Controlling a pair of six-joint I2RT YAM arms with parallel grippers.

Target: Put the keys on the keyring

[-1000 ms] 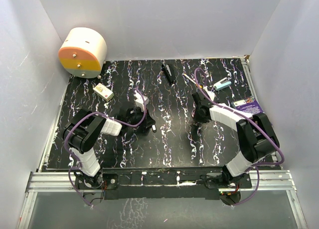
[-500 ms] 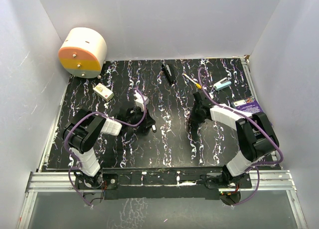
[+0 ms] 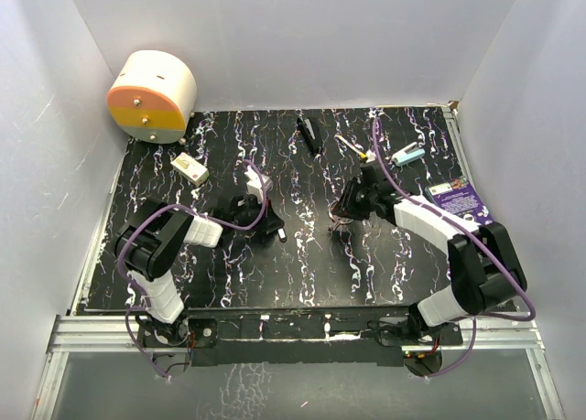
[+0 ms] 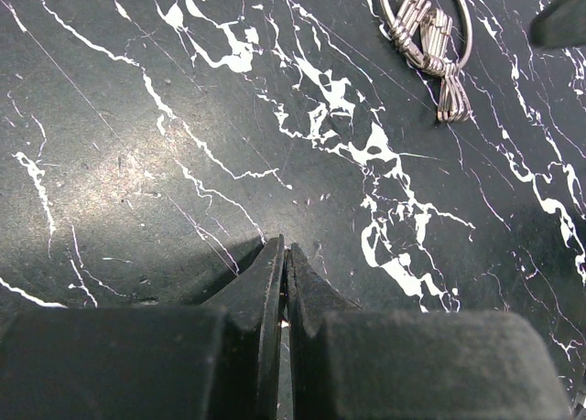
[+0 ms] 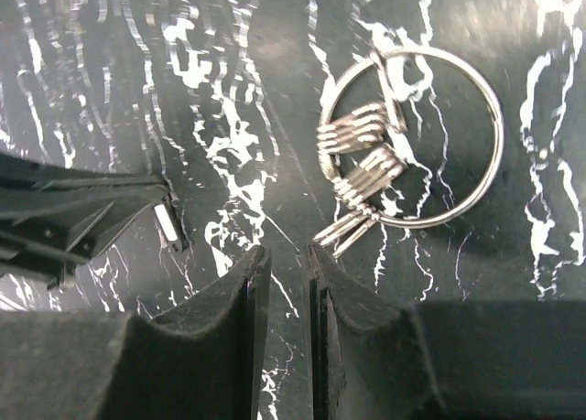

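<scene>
The keyring point(image 5: 476, 177), a thin silvery wire ring, lies flat on the black marbled table. Several silvery keys point(image 5: 362, 168) lie bunched across its left side and seem threaded on the wire. My right gripper point(image 5: 286, 251) hovers just near of the keys, its jaws a narrow gap apart with nothing between them. In the left wrist view the ring and keys point(image 4: 426, 26) lie far ahead at the top right. My left gripper point(image 4: 284, 248) is shut on a small black and white item, resting low over the table. In the top view the ring point(image 3: 336, 222) lies between the left gripper point(image 3: 275, 230) and the right gripper point(image 3: 351, 207).
A round white and orange container point(image 3: 151, 95) stands at the back left, with a small white box point(image 3: 189, 168) near it. A black stick point(image 3: 309, 134), a yellow-handled tool point(image 3: 352, 147), a teal item point(image 3: 409, 154) and a purple card point(image 3: 455, 194) lie at the back right.
My right gripper has swung left and toward the table's middle, ending beside the keyring. The left arm has not moved.
</scene>
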